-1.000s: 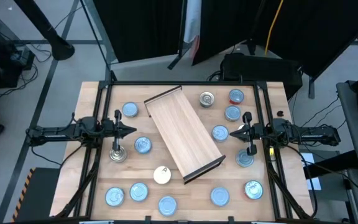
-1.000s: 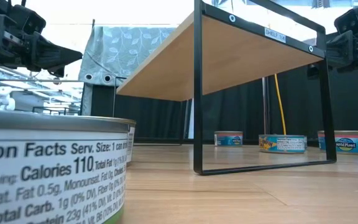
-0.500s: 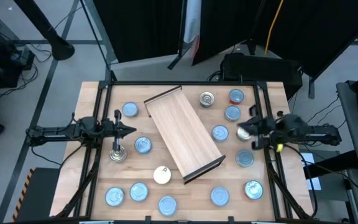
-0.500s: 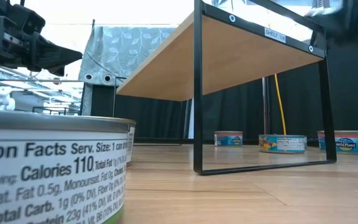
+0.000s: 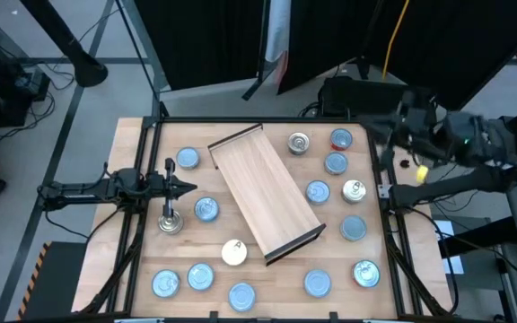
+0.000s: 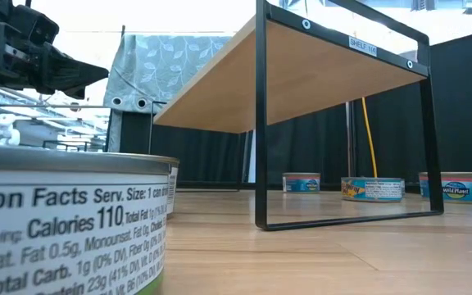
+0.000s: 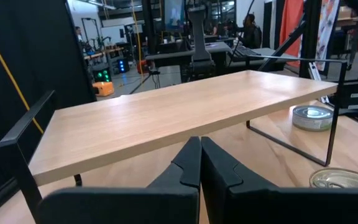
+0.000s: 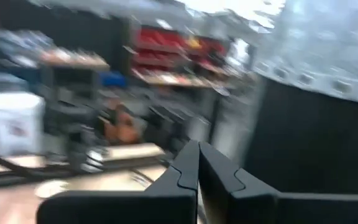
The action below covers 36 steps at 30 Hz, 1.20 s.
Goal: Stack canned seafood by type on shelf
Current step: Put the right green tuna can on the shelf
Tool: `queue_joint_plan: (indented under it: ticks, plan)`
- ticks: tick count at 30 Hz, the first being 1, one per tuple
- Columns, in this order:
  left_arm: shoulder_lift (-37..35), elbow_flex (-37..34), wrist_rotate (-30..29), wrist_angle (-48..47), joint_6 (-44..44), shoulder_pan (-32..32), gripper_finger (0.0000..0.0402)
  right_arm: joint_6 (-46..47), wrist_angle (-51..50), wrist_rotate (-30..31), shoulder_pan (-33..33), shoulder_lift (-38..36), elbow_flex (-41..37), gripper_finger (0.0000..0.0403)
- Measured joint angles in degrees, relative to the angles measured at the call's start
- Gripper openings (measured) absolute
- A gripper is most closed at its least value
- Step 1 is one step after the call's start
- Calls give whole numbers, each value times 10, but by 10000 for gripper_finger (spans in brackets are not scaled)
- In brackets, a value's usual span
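- A wooden table [image 5: 133, 135] ringed by black curtains and workshop clutter carries the scene; the shelf [image 5: 264, 192], a light-wood board on thin dark legs, stands diagonally across its middle with nothing on top.
- The canned seafood [image 5: 206, 209] lies scattered around it: blue-topped tins along the near edge and both sides, one silver tin [image 5: 299, 142] near the far end, one cream tin [image 5: 234, 252] by the shelf's near corner.
- The change: the right gripper [image 5: 400, 119], a second ago poised beside the tins on the right, has swung up and away to the table's far right corner. Its fingers [image 8: 185, 163] are pressed together and carry nothing.
- A cream-topped tin [image 5: 354, 190], previously masked by that arm, now shows.
- The left gripper [image 5: 189, 188] holds its place just left of the shelf, fingertips [image 7: 199, 151] pinched together, empty.
- Reading: no tin is stacked or grasped; sorting appears not yet begun, the right arm seemingly repositioning for a first pick.
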Motion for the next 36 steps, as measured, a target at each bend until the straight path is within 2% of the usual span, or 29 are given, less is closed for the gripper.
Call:
queue_joint_plan:
  ticks: [3, 6, 10, 17, 22, 25, 28, 33, 36]
  plan:
    - [0, 0, 0, 1, 0, 0, 2, -1, -75, 59, 0, 66, 69, 13]
    - [0, 0, 0, 1, 0, 0, 2, 21, -118, 70, 0, 97, 61, 27]
    - [0, 0, 0, 1, 0, 0, 2, 89, -110, 74, 0, 93, -30, 46]
    - [0, 0, 0, 5, -1, 0, 2, 150, 57, 76, 1, 59, -228, 68]
    - [0, 23, -15, 11, -45, 0, 2, 151, 133, 76, 0, 36, -304, 78]
    - [5, 85, -61, 21, -48, 0, 2, 136, 141, 77, -3, 19, -305, 82]
    - [43, 174, -108, 13, -37, 0, 2, 114, 151, 77, -3, 8, -305, 86]
    - [171, 378, -170, -52, 17, 0, 2, 57, 188, 77, -4, -5, -305, 87]
    - [267, 519, -173, -132, 37, 0, 2, 23, 219, 77, -4, -8, -305, 87]
